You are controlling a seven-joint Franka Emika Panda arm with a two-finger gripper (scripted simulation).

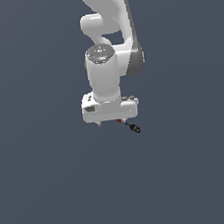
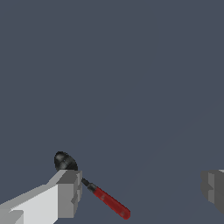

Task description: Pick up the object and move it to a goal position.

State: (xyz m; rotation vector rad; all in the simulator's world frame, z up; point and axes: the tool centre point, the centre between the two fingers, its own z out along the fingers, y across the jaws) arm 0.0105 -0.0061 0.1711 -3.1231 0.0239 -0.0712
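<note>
Looking down from the exterior view, the white robot arm [image 1: 107, 45] hangs over a plain dark gray floor [image 1: 44, 192]. Its wide white hand part sits low, and the jaws [image 1: 112, 122] point down under it.

The spoon [image 1: 130, 126] lies right below the hand. Only a bit of it shows in this view. A tiny piece of the red handle peeks out from under the hand, and the thin black neck and the black oval head stick out toward the exterior view's right.

The wrist view shows more. The jaws [image 2: 142, 192] are spread wide apart. One gray finger [image 2: 68, 192] is at one side of the picture and the other gray finger [image 2: 213, 188] is far off at the other side. There is a big gap between them, and the gap is mostly bare floor [image 2: 131, 65].

The spoon [image 2: 94, 189] lies at a slant beside the first finger. Its black head [image 2: 64, 161] shows just past the tip of that finger. Its red handle [image 2: 111, 202] runs into the gap. The neck goes right by the finger, and I cannot tell if the two touch.

The far finger is well apart from the spoon. The jaws hold nothing. The spoon is not squeezed on both sides.
</note>
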